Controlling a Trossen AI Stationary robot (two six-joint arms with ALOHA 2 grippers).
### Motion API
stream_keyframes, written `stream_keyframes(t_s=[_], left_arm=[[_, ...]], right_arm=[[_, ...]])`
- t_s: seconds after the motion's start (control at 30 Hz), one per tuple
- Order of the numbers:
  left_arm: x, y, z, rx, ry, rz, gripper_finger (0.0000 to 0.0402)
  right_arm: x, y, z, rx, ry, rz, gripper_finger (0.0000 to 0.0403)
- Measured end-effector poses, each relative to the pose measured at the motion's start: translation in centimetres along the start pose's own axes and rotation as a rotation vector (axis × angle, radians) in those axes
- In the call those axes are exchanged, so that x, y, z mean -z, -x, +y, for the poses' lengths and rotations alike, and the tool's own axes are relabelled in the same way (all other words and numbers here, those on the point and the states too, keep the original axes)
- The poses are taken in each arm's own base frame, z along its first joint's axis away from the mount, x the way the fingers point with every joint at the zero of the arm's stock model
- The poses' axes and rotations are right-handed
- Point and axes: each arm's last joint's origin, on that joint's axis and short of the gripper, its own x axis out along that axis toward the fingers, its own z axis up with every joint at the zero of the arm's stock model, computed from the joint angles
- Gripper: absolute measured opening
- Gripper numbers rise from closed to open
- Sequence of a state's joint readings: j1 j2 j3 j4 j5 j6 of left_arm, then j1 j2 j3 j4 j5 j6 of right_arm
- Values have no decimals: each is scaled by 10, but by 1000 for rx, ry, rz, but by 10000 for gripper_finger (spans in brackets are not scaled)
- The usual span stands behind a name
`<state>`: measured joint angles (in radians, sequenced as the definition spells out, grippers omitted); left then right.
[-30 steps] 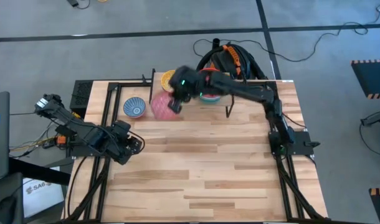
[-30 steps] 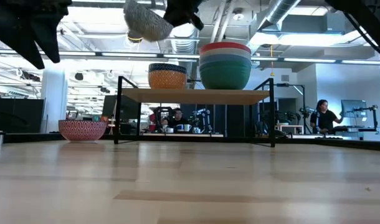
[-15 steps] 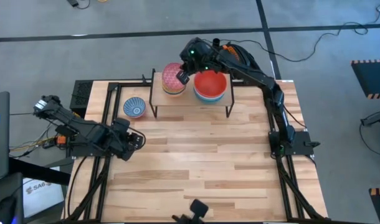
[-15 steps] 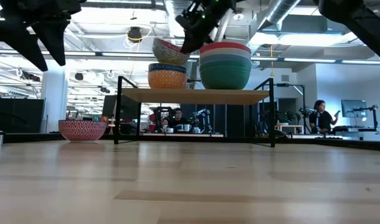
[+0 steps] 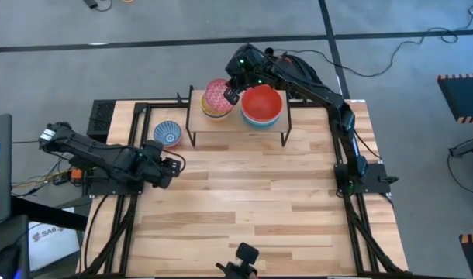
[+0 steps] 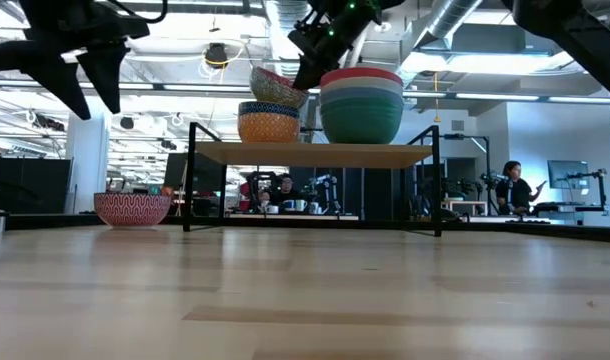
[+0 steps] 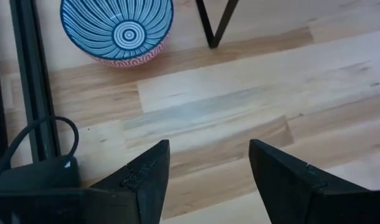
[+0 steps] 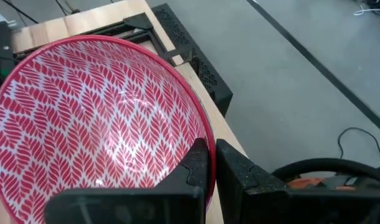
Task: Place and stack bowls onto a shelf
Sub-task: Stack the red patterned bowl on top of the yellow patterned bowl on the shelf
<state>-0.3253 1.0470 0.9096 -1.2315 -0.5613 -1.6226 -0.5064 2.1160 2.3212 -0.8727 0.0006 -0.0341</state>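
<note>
I count one shelf (image 5: 236, 124), two arms, and two bowl stacks on it, plus one bowl (image 5: 167, 133) beside.

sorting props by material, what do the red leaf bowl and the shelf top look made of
Red leaf bowl: probably glazed ceramic, possibly melamine; smooth printed pattern, thin rim pinched in the right gripper.
Shelf: light wood board, matte, on thin black metal legs.
</note>
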Motion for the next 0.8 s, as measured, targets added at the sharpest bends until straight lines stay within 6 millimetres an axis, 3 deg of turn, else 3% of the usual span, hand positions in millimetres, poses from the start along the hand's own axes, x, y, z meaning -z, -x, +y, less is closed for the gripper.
stream_keyframes(t_s=[0.47,0.8], left_arm=[[-9,-5,-5,22,35,-9,203],[-9,-5,-8,47,65,-8,203]], right_arm=[[9,-14,1,-8,57,11,55],[0,-13,0,-96,61,-79,123]])
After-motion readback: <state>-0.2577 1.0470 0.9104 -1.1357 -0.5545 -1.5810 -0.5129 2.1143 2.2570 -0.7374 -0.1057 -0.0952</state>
